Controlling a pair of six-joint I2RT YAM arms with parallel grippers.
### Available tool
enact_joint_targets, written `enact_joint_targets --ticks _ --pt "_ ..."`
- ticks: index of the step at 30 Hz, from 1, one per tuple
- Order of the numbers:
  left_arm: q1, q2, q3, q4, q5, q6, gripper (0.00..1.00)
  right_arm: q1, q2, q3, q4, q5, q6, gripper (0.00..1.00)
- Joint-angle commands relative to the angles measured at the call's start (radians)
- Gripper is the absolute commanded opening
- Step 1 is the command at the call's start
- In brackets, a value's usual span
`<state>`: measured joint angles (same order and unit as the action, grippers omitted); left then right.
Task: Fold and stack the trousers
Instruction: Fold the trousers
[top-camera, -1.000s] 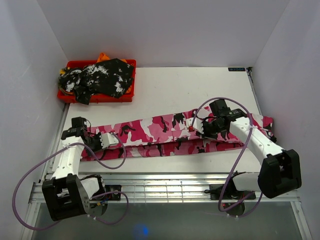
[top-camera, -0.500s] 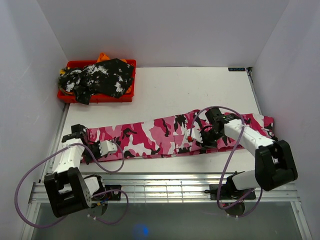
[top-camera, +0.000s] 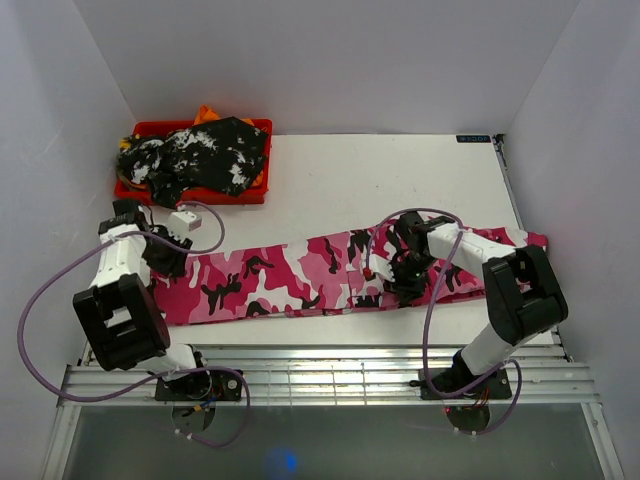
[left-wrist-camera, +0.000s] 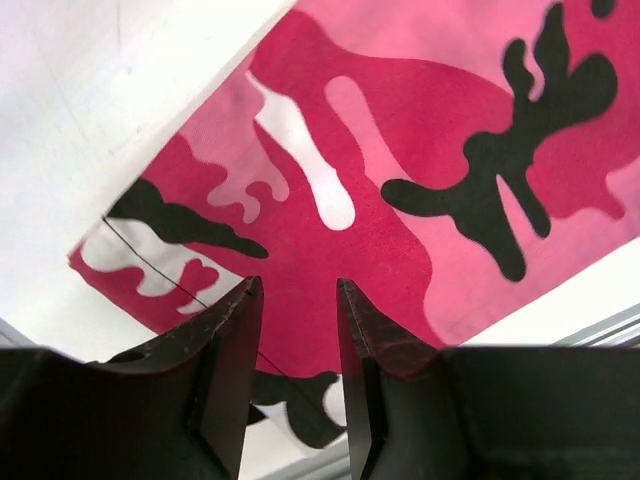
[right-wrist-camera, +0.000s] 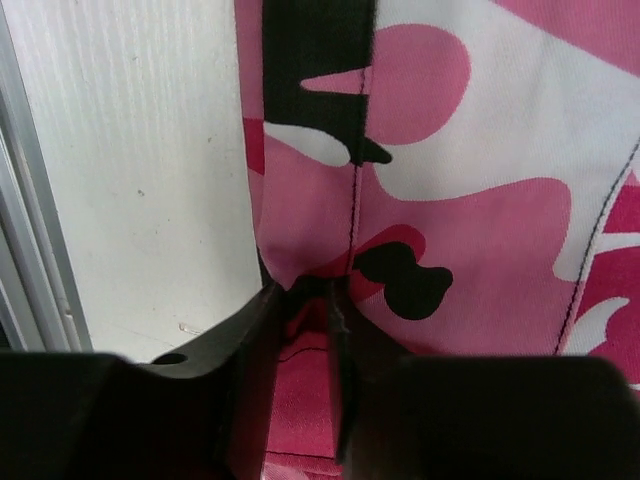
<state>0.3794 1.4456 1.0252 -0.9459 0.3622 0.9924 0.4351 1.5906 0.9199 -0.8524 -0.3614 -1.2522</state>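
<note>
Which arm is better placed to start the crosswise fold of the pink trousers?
Probably left: the left tool hangs open over one end of the pink trousers; the right tool sits mid-length, letting go of the cloth.

Red tray (top-camera: 215, 195) sits far-left on white table (top-camera: 380, 180).

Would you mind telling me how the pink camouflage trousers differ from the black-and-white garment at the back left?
The pink trousers are pink, white and black; the black-and-white garment has no pink. The pink trousers lie stretched out long and flat on the table; the black-and-white garment sits bunched in a heap in the red tray. Both are soft, blotchy-patterned cloth.
</note>
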Motion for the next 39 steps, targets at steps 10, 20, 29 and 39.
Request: enact_joint_targets --ticks 10,20,29,39 --pt "0.046 -0.010 -0.034 -0.084 0.084 -0.366 0.43 0.097 0.123 0.174 -0.083 -0.053 0.115 0.54" --pt "-0.059 0.120 -0.169 0.160 -0.101 -0.488 0.34 0.082 0.077 0.382 -0.174 -0.054 0.218 0.91" --pt "0.149 0.397 -0.076 0.237 -0.278 -0.420 0.25 -0.221 0.075 0.493 -0.269 -0.033 0.310 0.91" --pt "0.225 0.490 0.229 0.219 -0.277 -0.259 0.25 -0.545 0.054 0.533 -0.382 -0.002 0.212 0.85"
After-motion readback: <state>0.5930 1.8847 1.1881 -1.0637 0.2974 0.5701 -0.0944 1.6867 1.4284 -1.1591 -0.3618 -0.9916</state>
